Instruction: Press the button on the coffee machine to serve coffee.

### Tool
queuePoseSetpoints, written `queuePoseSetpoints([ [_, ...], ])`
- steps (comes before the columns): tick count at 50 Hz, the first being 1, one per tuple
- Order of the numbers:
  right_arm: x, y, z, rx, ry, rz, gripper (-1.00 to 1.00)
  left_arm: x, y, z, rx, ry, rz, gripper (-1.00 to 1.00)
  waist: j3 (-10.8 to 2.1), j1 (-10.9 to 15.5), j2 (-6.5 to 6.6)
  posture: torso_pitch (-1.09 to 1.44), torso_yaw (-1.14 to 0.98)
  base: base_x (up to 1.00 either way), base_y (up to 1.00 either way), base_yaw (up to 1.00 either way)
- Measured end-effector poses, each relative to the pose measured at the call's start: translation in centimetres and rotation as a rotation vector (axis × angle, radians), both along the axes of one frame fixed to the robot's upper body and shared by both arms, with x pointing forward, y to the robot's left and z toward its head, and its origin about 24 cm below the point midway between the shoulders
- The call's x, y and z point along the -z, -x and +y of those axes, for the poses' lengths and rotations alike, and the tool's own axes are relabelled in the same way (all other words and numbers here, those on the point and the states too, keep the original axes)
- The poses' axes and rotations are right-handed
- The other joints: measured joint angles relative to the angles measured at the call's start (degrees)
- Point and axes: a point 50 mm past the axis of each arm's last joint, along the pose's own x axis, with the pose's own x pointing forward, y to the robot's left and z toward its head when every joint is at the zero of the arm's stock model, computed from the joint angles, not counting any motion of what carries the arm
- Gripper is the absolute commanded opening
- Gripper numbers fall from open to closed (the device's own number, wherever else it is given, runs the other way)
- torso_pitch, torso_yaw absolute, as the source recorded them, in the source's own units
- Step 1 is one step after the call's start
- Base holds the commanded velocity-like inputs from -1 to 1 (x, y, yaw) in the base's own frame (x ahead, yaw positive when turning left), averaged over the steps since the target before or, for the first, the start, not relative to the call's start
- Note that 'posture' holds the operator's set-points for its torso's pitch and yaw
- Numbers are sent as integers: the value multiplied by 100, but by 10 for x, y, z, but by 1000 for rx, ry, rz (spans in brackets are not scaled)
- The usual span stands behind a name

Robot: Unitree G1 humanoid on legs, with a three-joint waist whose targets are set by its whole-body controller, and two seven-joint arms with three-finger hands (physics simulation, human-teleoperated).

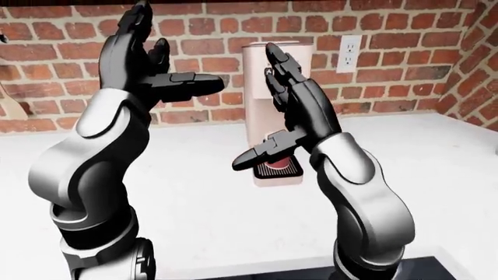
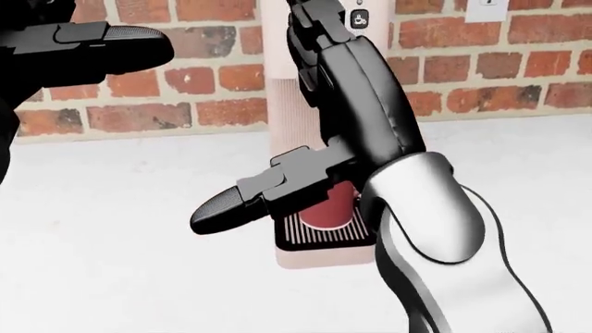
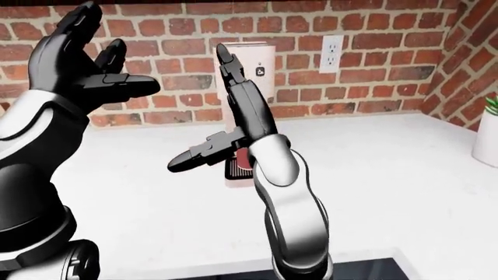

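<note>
A pale pink coffee machine (image 1: 257,76) stands on the white counter against the brick wall. Its small dark button (image 3: 259,70) is near the top of its face and also shows in the head view (image 2: 360,19). A red cup (image 2: 330,207) sits on the machine's black drip tray (image 2: 319,236). My right hand (image 1: 264,108) is open, its fingers pointing up in front of the machine; the fingertips (image 3: 222,53) are just left of the button, and the thumb sticks out left over the cup. My left hand (image 1: 167,58) is open and raised at the upper left, apart from the machine.
A white wall outlet (image 1: 350,52) is right of the machine. The white counter (image 1: 443,175) spreads to both sides. A white plant pot (image 3: 487,137) stands at the right edge. A dark surface (image 1: 424,269) shows at the bottom edge. The brick wall turns a corner at the right.
</note>
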Motion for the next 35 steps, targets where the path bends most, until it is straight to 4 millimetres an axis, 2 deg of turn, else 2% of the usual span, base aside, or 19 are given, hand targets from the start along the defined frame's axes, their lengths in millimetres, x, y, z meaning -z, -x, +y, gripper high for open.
queuePoseSetpoints([
  [21, 3, -11, 2, 0, 20, 5, 100, 2, -1, -1, 4, -1, 4, 100, -23, -10, -1, -58, 0, 0, 0, 0],
  [29, 6, -22, 1, 10, 27, 27, 100, 2, -1, -1, 5, 0, 6, 100, -12, -9, 6, -58, 0, 0, 0, 0],
  [35, 0, -28, 0, 13, 31, 19, 100, 2, 0, -2, 7, -2, 5, 100, -4, -7, 5, -58, 0, 0, 0, 0],
])
